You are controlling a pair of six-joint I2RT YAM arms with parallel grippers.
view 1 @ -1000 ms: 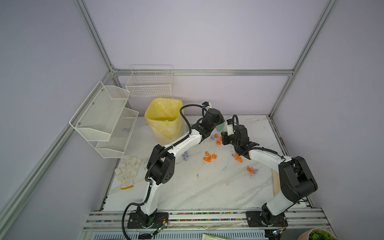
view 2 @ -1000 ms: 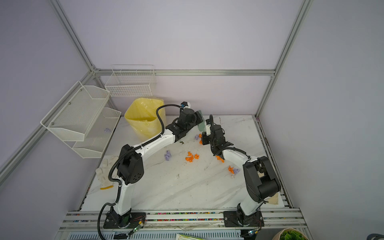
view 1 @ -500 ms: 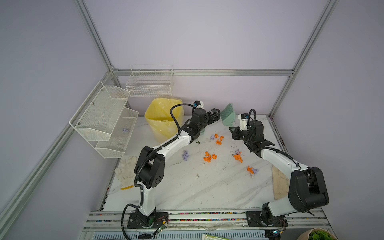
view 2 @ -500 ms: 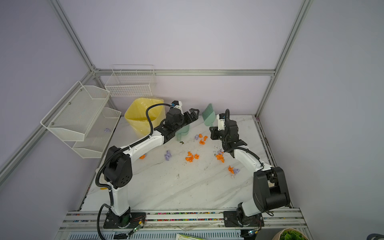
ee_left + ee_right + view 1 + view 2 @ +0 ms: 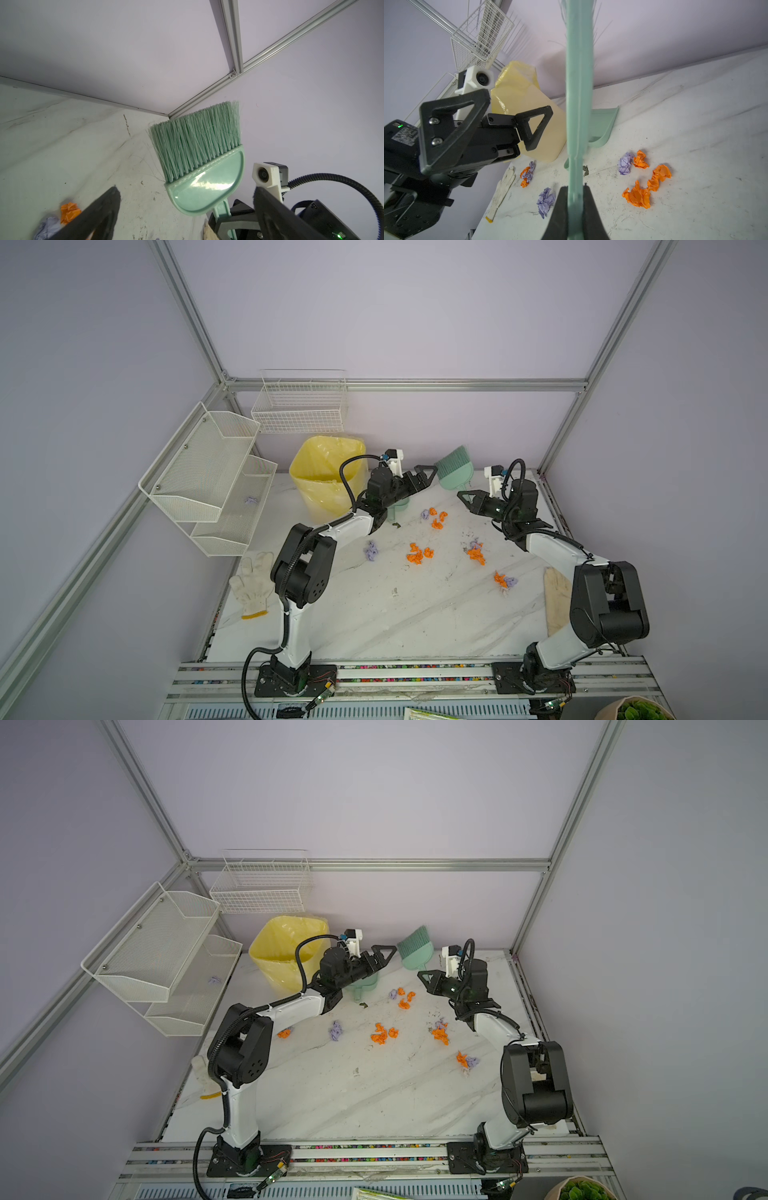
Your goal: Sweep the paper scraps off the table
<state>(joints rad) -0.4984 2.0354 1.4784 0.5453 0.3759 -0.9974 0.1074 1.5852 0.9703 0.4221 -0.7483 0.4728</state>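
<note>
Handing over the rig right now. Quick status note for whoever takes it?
Left gripper: open, empty, raised near the dustpan.
Right gripper: shut on the brush handle, bristles up, off the table.
Dustpan sits on the table beside the yellow bin.
Paper scraps: orange and lilac, scattered across the middle and right of the table.
Done: brush in hand.
Left: grip the dustpan, sweep the scraps in, then probably tip them into the bin.
</note>
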